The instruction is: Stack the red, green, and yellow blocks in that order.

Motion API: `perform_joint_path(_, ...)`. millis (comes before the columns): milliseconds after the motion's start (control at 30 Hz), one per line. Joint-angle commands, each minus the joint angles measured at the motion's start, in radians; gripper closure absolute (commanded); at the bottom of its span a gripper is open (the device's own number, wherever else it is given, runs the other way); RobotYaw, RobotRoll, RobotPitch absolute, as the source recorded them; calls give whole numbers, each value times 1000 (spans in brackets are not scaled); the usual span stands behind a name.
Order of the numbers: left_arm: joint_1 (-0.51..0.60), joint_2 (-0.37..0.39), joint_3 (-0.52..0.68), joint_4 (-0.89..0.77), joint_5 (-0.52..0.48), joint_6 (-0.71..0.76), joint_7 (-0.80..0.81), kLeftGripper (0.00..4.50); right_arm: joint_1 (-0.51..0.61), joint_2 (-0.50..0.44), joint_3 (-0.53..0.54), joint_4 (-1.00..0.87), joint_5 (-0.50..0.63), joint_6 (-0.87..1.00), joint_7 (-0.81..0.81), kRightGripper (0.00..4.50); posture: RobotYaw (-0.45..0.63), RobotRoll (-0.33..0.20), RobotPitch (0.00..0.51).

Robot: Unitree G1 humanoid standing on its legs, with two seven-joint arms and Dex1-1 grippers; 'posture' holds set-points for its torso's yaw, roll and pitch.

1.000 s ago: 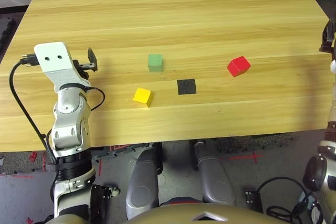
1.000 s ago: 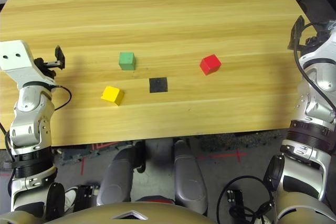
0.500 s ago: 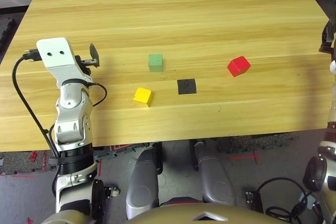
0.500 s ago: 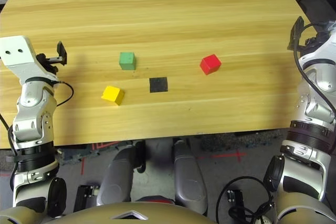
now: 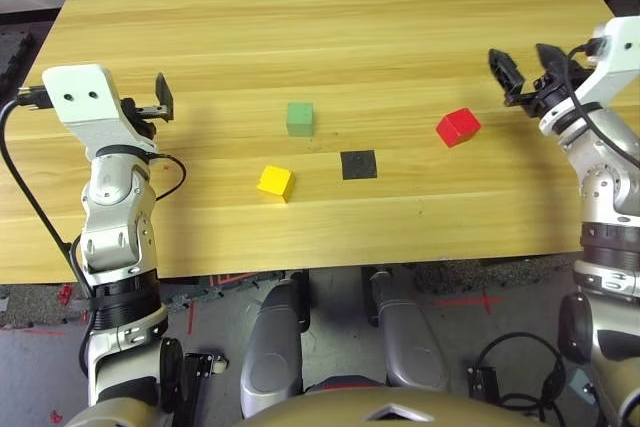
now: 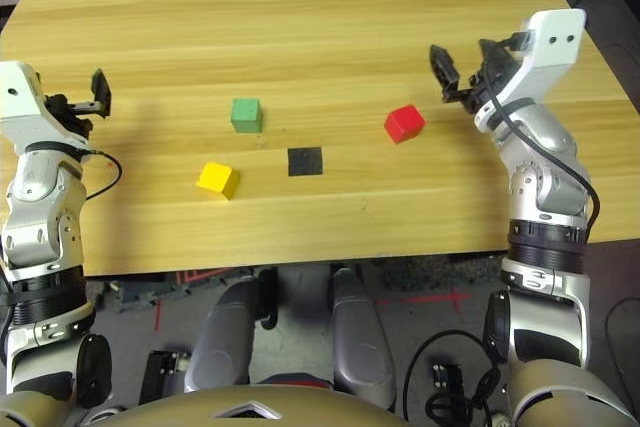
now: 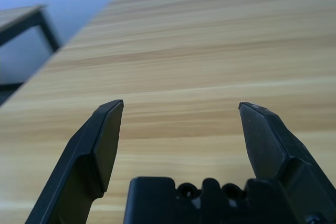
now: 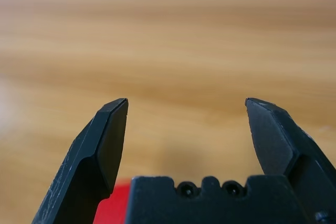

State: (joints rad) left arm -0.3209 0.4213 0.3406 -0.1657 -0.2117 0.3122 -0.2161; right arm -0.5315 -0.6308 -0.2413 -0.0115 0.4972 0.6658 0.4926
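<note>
Three blocks lie apart on the table (image 5: 400, 7): red (image 5: 457, 127) to the right, green (image 5: 298, 118) near the middle, yellow (image 5: 274, 182) nearer the robot and left of a black patch (image 5: 358, 164). Right gripper (image 5: 527, 65) hangs just beyond and right of red, fingers spread, holding nothing. Left gripper (image 7: 181, 111) sits well left of green, fingers also spread and empty.

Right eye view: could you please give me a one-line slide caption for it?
Open right end effector hovers beside the red block; green block and yellow block sit unstacked.
</note>
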Motion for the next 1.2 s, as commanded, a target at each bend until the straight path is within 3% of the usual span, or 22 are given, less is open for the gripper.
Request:
perform_joint_path(33, 15, 39, -30, 18, -41, -12, -112, 22, 14, -45, 38, -91, 52, 128, 61, 0, 250, -28, 279)
perform_joint_path(333, -49, 82, -71, 119, -59, -55, -249, 22, 11, -127, 100, -207, 58, 250, 122, 0, 230, -48, 276)
perform_joint_path(733, -49, 115, -130, 78, -196, -61, -532, 22, 58, -189, 125, -226, 7, 270, 131, 0, 224, -54, 264)
perform_joint_path(1200, -139, 162, -182, 45, -315, -1, -723, 22, 81, -171, 185, -118, -80, 184, 186, 0, 256, -44, 276)
